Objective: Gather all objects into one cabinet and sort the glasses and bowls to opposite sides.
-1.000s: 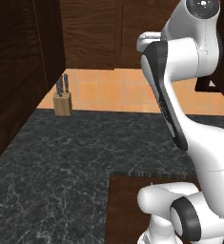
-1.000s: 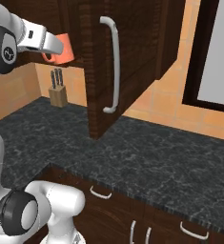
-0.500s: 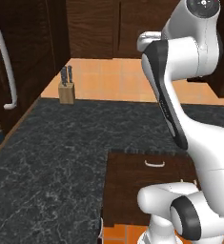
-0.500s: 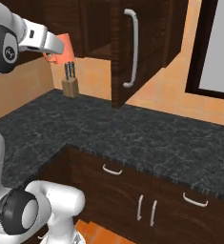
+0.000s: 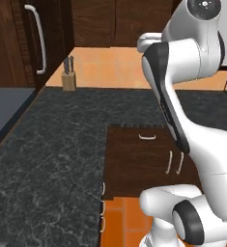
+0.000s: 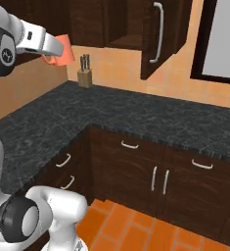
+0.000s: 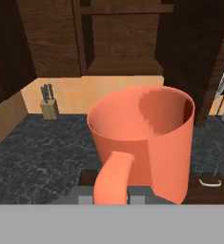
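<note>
A salmon-orange cup (image 7: 149, 138) with a side handle (image 7: 112, 183) fills the middle of the hand view, open end up, and nothing shows inside it. My gripper (image 6: 54, 51) is shut on this cup (image 6: 63, 49), holding it high over the left end of the counter. Ahead stands the dark brown cabinet (image 7: 124, 45), open, with a bare shelf (image 7: 123, 69). Its door (image 6: 158, 37) hangs open with a long light-grey bar handle (image 6: 159, 30); another door (image 5: 42, 41) stands at the upper left of the left base view. The bowls and other cups are out of view.
A wooden knife block (image 6: 84, 73) (image 5: 68, 77) (image 7: 48, 106) stands at the back of the L-shaped dark stone counter (image 6: 136, 112). Below it are dark drawers and doors (image 6: 155, 176) with small handles. Orange tiled floor (image 6: 126, 225) lies in front.
The whole picture has shifted in both base views, so the base has moved: the open cabinet door and knife block now sit elsewhere in frame. The cup stays in the shut gripper.
</note>
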Motion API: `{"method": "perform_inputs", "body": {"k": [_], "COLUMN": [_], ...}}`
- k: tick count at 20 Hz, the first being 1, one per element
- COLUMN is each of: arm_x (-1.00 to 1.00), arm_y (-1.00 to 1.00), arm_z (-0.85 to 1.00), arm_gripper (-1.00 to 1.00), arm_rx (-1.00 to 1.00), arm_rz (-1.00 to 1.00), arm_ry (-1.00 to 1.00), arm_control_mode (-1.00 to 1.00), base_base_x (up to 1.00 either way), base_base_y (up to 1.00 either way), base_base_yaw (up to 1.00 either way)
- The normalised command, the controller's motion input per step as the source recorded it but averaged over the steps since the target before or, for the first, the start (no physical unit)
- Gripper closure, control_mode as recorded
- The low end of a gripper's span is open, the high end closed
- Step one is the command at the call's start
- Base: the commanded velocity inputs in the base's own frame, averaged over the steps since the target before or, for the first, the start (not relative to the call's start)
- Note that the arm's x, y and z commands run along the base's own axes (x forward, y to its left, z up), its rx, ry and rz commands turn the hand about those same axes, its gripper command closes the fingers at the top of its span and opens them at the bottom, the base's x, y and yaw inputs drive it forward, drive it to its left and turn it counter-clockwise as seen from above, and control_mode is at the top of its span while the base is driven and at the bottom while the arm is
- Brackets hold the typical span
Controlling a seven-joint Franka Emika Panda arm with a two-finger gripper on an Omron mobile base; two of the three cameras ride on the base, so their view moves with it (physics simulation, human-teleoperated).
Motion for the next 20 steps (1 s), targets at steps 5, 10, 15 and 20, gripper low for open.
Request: {"method": "perform_inputs", "body": {"k": [5,10,15,20], "arm_x": [0.00,0.00,0.00,0.00], "arm_y": [0.00,0.00,0.00,0.00], "arm_z": [0.00,0.00,0.00,0.00], "arm_gripper": [1.00,1.00,1.00,1.00], "arm_rx": [0.00,0.00,0.00,0.00], "arm_rz": [0.00,0.00,0.00,0.00], "arm_ry": [0.00,0.00,0.00,0.00], "arm_control_mode": [1.00,1.00,1.00,1.00], "base_base_x": [-0.63,-0.03,0.26,0.48], "base_base_y": [0.00,-0.55,-0.95,-0.87], "base_base_yaw": [-0.30,-0.21,-0.17,-0.18]}}
